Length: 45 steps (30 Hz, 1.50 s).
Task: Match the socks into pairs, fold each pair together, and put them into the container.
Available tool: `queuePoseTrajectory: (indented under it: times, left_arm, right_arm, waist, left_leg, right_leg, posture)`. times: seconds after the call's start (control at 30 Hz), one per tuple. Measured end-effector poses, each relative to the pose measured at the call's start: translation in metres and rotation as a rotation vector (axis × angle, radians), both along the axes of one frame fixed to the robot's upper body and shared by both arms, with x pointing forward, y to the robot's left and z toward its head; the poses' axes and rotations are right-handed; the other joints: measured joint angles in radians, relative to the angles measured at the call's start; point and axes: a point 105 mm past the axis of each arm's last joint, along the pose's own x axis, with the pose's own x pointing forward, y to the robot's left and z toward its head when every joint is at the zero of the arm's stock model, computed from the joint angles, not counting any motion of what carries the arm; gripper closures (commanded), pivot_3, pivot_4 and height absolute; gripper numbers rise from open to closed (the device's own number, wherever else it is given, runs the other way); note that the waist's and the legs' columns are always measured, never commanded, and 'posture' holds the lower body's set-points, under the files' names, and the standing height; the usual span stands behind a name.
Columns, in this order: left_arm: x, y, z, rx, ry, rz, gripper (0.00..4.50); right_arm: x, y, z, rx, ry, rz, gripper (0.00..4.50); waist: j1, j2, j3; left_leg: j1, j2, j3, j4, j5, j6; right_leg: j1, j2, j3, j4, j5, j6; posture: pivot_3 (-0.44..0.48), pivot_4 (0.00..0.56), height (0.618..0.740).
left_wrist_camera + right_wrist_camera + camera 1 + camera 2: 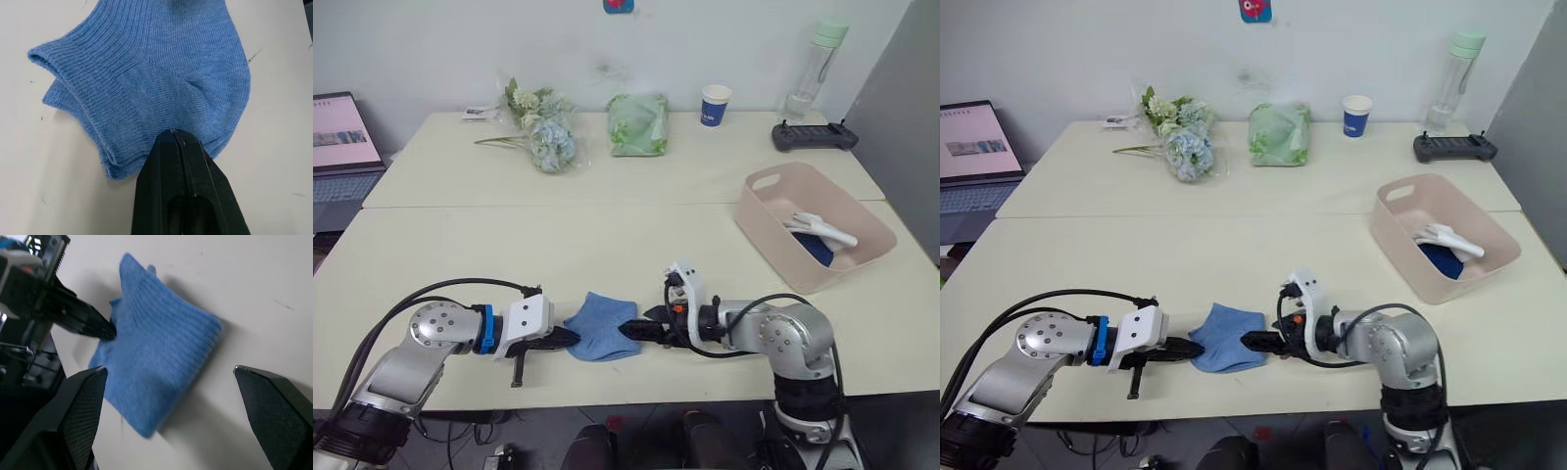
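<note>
The left tool (pixel 570 338) was clamped on the folded light blue pair (pixel 600 326), which lay on the desk (pixel 607 245) between both tools. The right tool (pixel 171 382) stood apart around its far edge; it should close fully before lifting toward the container (pixel 783 245), well beyond it

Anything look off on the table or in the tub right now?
Nothing stands out. The light blue pair lies folded at the near edge, left gripper shut on it, right gripper open beside it. White and navy socks sit in the tub.

Silver-grey jointed arms, white wrist housings, blue left-wrist ring, black cables, black jaws
</note>
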Motion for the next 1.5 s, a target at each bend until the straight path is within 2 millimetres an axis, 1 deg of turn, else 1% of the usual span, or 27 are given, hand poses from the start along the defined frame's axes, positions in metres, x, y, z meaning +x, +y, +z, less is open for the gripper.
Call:
queuePoseTrajectory:
  times: [0.2, 0.33, 0.43, 0.47, 0.7, 0.77, 0.8, 0.9, 0.97, 1.03, 1.13, 1.17, 1.23, 1.3, 1.33, 1.37, 1.4, 1.43, 1.47, 1.5]
  left_arm:
    - [0.001, 0.000, 0.000, 0.005, -0.002, 0.002, 4.50]
    - [0.000, -0.001, 0.001, 0.005, -0.001, 0.008, 4.50]
    - [0.000, -0.002, 0.001, 0.004, -0.005, 0.012, 4.50]
    - [0.000, -0.002, 0.001, 0.004, -0.006, 0.012, 4.50]
    - [0.002, -0.002, 0.002, -0.001, 0.003, 0.022, 4.50]
    - [0.004, -0.004, 0.004, -0.026, 0.020, 0.041, 4.50]
    - [0.008, -0.007, 0.006, -0.048, 0.027, 0.054, 4.50]
    - [0.019, -0.019, 0.019, -0.120, 0.036, 0.080, 4.50]
    - [0.031, -0.034, 0.036, -0.177, 0.002, 0.074, 4.50]
    - [0.045, -0.056, 0.062, -0.252, -0.076, 0.053, 4.50]
    - [0.057, -0.078, 0.083, -0.336, -0.112, 0.056, 3.92]
    - [0.061, -0.088, 0.090, -0.368, -0.115, 0.059, 3.59]
    - [0.066, -0.101, 0.101, -0.416, -0.112, 0.064, 2.97]
    - [0.071, -0.112, 0.116, -0.451, -0.134, 0.065, 2.34]
    - [0.074, -0.117, 0.125, -0.468, -0.146, 0.065, 2.04]
    - [0.074, -0.120, 0.130, -0.475, -0.152, 0.063, 1.72]
    - [0.076, -0.121, 0.133, -0.478, -0.154, 0.067, 1.41]
    - [0.076, -0.122, 0.134, -0.480, -0.145, 0.070, 1.13]
    - [0.075, -0.125, 0.134, -0.489, -0.125, 0.067, 0.79]
    - [0.074, -0.129, 0.135, -0.503, -0.098, 0.057, 0.51]
  right_arm:
    - [0.003, 0.027, 0.000, 0.055, 0.066, 0.016, 0.02]
    - [0.005, 0.035, 0.001, 0.097, 0.106, 0.005, 0.02]
    - [0.006, 0.035, 0.001, 0.107, 0.122, -0.005, 0.64]
    - [0.006, 0.034, 0.000, 0.107, 0.127, -0.007, 0.95]
    - [0.009, 0.030, 0.000, 0.108, 0.126, -0.036, 3.49]
    - [0.010, 0.029, 0.004, 0.116, 0.112, -0.042, 4.21]
    - [0.011, 0.027, 0.007, 0.119, 0.095, -0.050, 4.48]
    - [0.016, 0.016, 0.018, 0.118, 0.008, -0.088, 4.48]
    - [0.022, 0.002, 0.028, 0.105, -0.079, -0.137, 4.48]
    - [0.029, -0.017, 0.047, 0.116, -0.187, -0.220, 4.48]
    - [0.034, -0.045, 0.066, 0.115, -0.300, -0.320, 4.50]
    - [0.036, -0.058, 0.073, 0.100, -0.347, -0.361, 4.50]
    - [0.038, -0.079, 0.087, 0.091, -0.419, -0.435, 4.50]
    - [0.042, -0.103, 0.104, 0.030, -0.514, -0.500, 4.50]
    - [0.047, -0.121, 0.118, -0.055, -0.615, -0.545, 4.50]
    - [0.049, -0.133, 0.128, -0.107, -0.675, -0.578, 4.50]
    - [0.052, -0.151, 0.141, -0.187, -0.764, -0.626, 4.50]
    - [0.053, -0.160, 0.148, -0.245, -0.822, -0.651, 4.50]
    - [0.055, -0.173, 0.157, -0.343, -0.899, -0.676, 4.50]
    - [0.059, -0.186, 0.163, -0.478, -0.983, -0.685, 4.50]
  waist:
    - [-0.008, 0.001, 0.000]
    - [-0.008, 0.002, 0.000]
    - [-0.008, 0.002, 0.000]
    - [-0.008, 0.002, 0.000]
    - [-0.008, 0.003, 0.001]
    - [-0.008, 0.003, 0.001]
    - [-0.007, 0.003, 0.001]
    - [0.002, 0.002, 0.002]
    - [0.010, 0.003, 0.003]
    - [0.016, 0.001, 0.002]
    - [0.017, 0.001, 0.002]
    - [0.017, 0.001, 0.002]
    - [0.016, 0.001, 0.002]
    - [0.014, 0.001, 0.003]
    - [0.015, 0.002, 0.003]
    - [0.015, 0.002, 0.003]
    - [0.014, 0.002, 0.003]
    - [0.014, 0.002, 0.003]
    - [0.013, 0.002, 0.004]
    - [0.014, 0.002, 0.004]
  left_leg:
    - [0.000, 0.000, 0.000, 0.000, 0.000, 0.000]
    - [0.000, 0.000, 0.000, 0.000, 0.000, 0.000]
    - [-0.001, 0.000, 0.000, 0.000, 0.000, 0.000]
    - [-0.001, 0.000, 0.000, 0.000, 0.000, 0.000]
    - [-0.002, 0.000, 0.000, 0.000, 0.000, 0.000]
    - [-0.002, -0.001, 0.000, 0.000, 0.000, 0.000]
    - [-0.003, -0.001, -0.001, 0.000, 0.000, 0.000]
    - [-0.005, -0.002, -0.001, 0.001, 0.000, 0.000]
    - [-0.006, -0.003, -0.001, 0.001, 0.000, 0.000]
    - [-0.007, -0.003, -0.001, 0.002, 0.000, 0.000]
    - [-0.006, -0.003, 0.000, 0.001, 0.000, 0.000]
    - [-0.007, -0.003, 0.000, 0.001, 0.000, 0.000]
    - [-0.007, -0.003, 0.000, 0.001, 0.000, 0.000]
    - [-0.007, -0.003, 0.002, 0.001, 0.000, 0.000]
    - [-0.006, -0.003, 0.002, 0.001, 0.000, 0.000]
    - [-0.006, -0.004, 0.003, 0.001, 0.000, 0.000]
    - [-0.006, -0.004, 0.003, 0.001, 0.000, 0.000]
    - [-0.006, -0.003, 0.003, 0.001, 0.000, 0.000]
    - [-0.006, -0.003, 0.004, 0.001, 0.000, 0.000]
    - [-0.007, -0.004, 0.004, 0.001, 0.000, 0.000]
  right_leg:
    - [0.000, 0.000, 0.000, 0.000, 0.000, 0.000]
    - [0.000, 0.000, 0.000, 0.000, 0.000, 0.000]
    - [0.000, 0.000, 0.000, 0.000, 0.000, 0.000]
    - [-0.001, -0.001, 0.000, 0.000, 0.000, 0.000]
    - [-0.002, -0.001, 0.000, 0.000, 0.000, 0.000]
    - [-0.002, -0.001, 0.000, 0.000, 0.000, 0.000]
    - [-0.002, -0.001, 0.000, 0.000, 0.000, 0.000]
    - [-0.003, -0.001, -0.001, -0.001, 0.000, 0.000]
    - [-0.003, -0.001, -0.002, -0.001, 0.000, 0.000]
    - [-0.003, -0.001, -0.001, -0.002, 0.000, 0.001]
    - [-0.003, -0.001, 0.000, -0.002, 0.000, 0.001]
    - [-0.003, -0.001, 0.000, -0.002, 0.000, 0.001]
    - [-0.004, -0.001, 0.000, -0.002, 0.000, 0.001]
    - [-0.005, 0.000, 0.000, -0.001, 0.000, 0.001]
    - [-0.005, 0.000, 0.000, 0.000, 0.000, 0.001]
    - [-0.005, 0.000, 0.000, 0.000, 0.000, 0.001]
    - [-0.004, 0.000, 0.000, -0.001, 0.000, 0.001]
    - [-0.004, 0.001, 0.000, -0.001, 0.000, 0.001]
    - [-0.005, 0.001, 0.000, -0.002, 0.000, 0.001]
    - [-0.005, 0.001, 0.000, -0.001, 0.000, 0.002]
  posture:
    - [0.000, 0.150, 0.740]
    - [0.000, 0.150, 0.740]
    - [0.000, 0.150, 0.740]
    - [0.000, 0.150, 0.740]
    - [0.000, 0.150, 0.740]
    - [0.000, 0.150, 0.740]
    - [0.000, 0.150, 0.740]
    - [0.000, 0.150, 0.740]
    - [0.000, 0.150, 0.740]
    - [0.000, 0.150, 0.740]
    - [0.000, 0.150, 0.740]
    - [0.000, 0.150, 0.740]
    - [0.000, 0.150, 0.740]
    - [0.000, 0.150, 0.740]
    - [0.000, 0.150, 0.740]
    - [0.000, 0.150, 0.740]
    - [0.000, 0.150, 0.740]
    - [0.000, 0.150, 0.740]
    - [0.000, 0.150, 0.740]
    - [0.000, 0.150, 0.740]
